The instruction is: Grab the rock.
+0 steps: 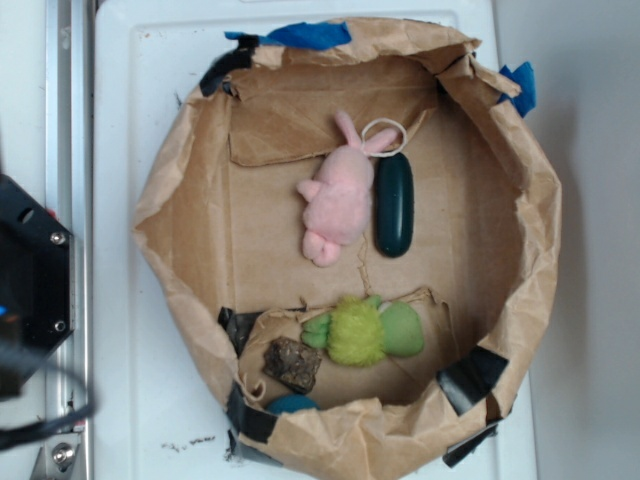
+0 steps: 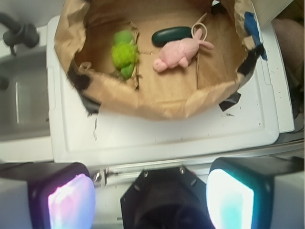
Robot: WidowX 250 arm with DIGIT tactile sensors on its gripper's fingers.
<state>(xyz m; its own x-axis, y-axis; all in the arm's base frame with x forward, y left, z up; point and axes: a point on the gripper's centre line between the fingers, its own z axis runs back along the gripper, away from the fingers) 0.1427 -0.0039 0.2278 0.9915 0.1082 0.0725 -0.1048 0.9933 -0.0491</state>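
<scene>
The rock [image 1: 293, 363] is located on the floor of the paper bin [image 1: 170, 200], at its near left, just left of the green plush [image 1: 362, 331]. The tool [image 2: 152, 198] is held wide and empty over the white counter [image 2: 167, 136], outside the bin, well apart from the rock.

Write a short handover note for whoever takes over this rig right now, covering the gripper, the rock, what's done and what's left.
Gripper: open, empty, outside the brown paper-lined bin, over the white surface.
Small rough dark-brown rock: on the bin floor near the wall, beside the fuzzy green plush toy, with a small teal-blue rounded object next to it. The wrist view does not show it.
Done: nothing, rock untouched.
Left: move in over the bin, descend, grasp the rock.
</scene>
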